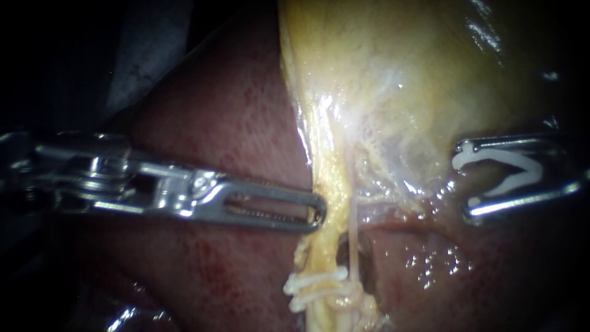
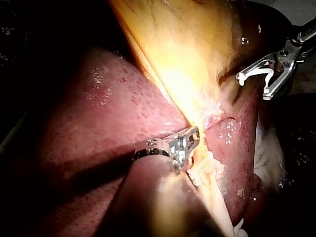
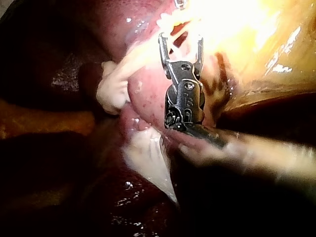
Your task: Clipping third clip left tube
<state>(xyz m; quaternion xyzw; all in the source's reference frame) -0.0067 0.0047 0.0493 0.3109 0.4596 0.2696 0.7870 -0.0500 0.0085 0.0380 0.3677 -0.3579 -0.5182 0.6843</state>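
A thin pale tube (image 1: 354, 230) runs down beside a yellow tissue strip (image 1: 322, 184) hanging from the gallbladder (image 1: 393, 67). Two white clips (image 1: 313, 286) sit across these strands low down; which tube they hold I cannot tell. My left instrument (image 1: 318, 213) comes in level, its slotted jaws lying together with the tip pinching the strip's edge. My right instrument (image 1: 466, 179) waits well right of the tube, apart from it, its jaws spread around an open white clip (image 1: 501, 172). That clip (image 2: 254, 75) also shows in the left wrist view, far from my left instrument (image 2: 190, 143).
Dark red liver (image 1: 221, 104) lies behind and below both instruments. A dark hole (image 1: 362, 261) opens beside the tube just above the clips. Wet glistening tissue (image 1: 436, 258) sits under my right instrument. A pale fatty lump (image 3: 111, 91) lies beside my right instrument (image 3: 180, 42).
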